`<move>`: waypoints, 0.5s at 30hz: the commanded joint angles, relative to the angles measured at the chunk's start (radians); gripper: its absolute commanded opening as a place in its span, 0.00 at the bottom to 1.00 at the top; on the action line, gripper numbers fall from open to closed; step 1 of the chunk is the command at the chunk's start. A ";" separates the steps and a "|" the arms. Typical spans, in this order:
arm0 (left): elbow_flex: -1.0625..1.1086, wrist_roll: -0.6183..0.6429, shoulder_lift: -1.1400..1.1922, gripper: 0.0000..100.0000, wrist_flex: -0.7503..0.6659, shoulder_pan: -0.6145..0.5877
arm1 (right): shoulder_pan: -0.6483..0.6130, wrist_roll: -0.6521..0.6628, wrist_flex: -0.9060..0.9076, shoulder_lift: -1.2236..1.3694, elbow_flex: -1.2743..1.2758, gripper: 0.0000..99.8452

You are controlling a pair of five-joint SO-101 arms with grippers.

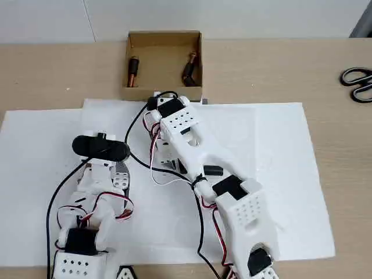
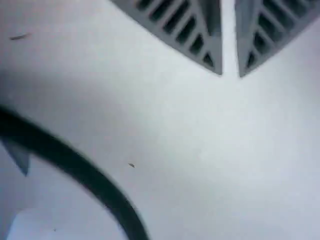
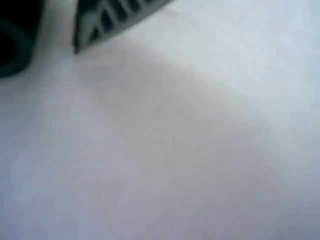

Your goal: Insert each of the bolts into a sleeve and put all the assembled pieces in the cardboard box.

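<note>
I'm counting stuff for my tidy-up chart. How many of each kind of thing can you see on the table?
brown cardboard box: 1
copper-coloured metal pieces in the box: 2
black-handled scissors: 1
white paper sheets: at least 2
white robot arms: 2
Total: at least 8

Open brown cardboard box [image 1: 163, 61], copper-coloured bolt-and-sleeve piece [image 1: 133, 71] lying lengthwise near its left wall, second darker piece [image 1: 190, 68] tilted against its right wall, both well apart.
</note>
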 commanded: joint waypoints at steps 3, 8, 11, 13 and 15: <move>-0.007 -0.002 -0.012 0.01 -0.018 -0.005 | -0.004 0.012 -0.024 0.015 -0.002 0.06; -0.005 -0.002 -0.012 0.01 -0.018 -0.005 | -0.005 0.012 -0.015 0.005 -0.009 0.00; -0.005 0.000 -0.012 0.01 -0.018 -0.005 | -0.002 0.012 -0.007 -0.016 -0.009 0.00; -0.012 0.002 -0.012 0.01 -0.018 -0.005 | -0.004 0.011 0.010 -0.071 -0.009 0.00; -0.036 0.005 -0.012 0.01 -0.018 -0.005 | -0.005 0.008 0.024 -0.150 -0.009 0.00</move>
